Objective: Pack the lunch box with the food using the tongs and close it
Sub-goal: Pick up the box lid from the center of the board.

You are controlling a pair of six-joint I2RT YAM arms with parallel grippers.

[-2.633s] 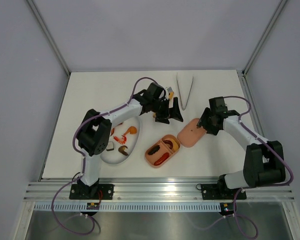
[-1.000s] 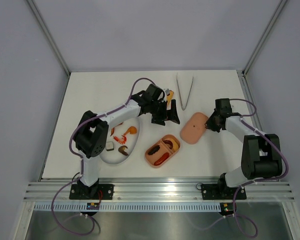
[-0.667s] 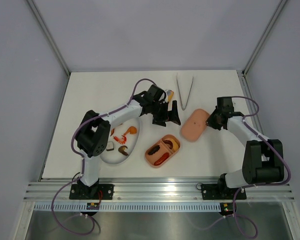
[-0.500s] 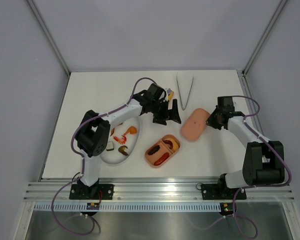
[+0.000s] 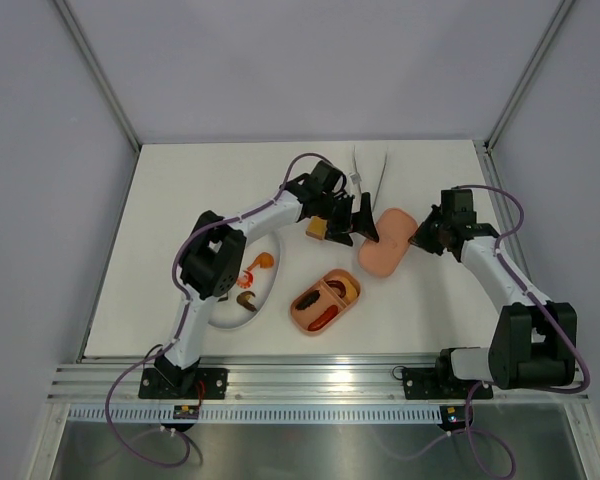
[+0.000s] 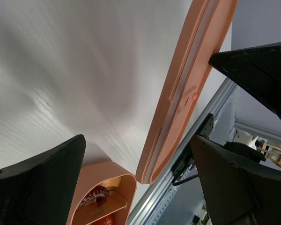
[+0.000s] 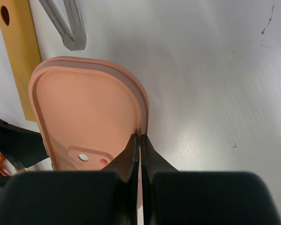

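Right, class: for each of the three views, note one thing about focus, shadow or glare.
Top external view: even, soft light, everything sharp, only faint shadows on the table under the arms. Left wrist view: the left gripper's fingers are dark and soft-edged up close, the lid sharper. Right wrist view: the right gripper's fingers blur at the bottom; pale sheen on the table.

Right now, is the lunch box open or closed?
Open. The lid is off the tray, its rim pinched by the right gripper; food shows uncovered inside.
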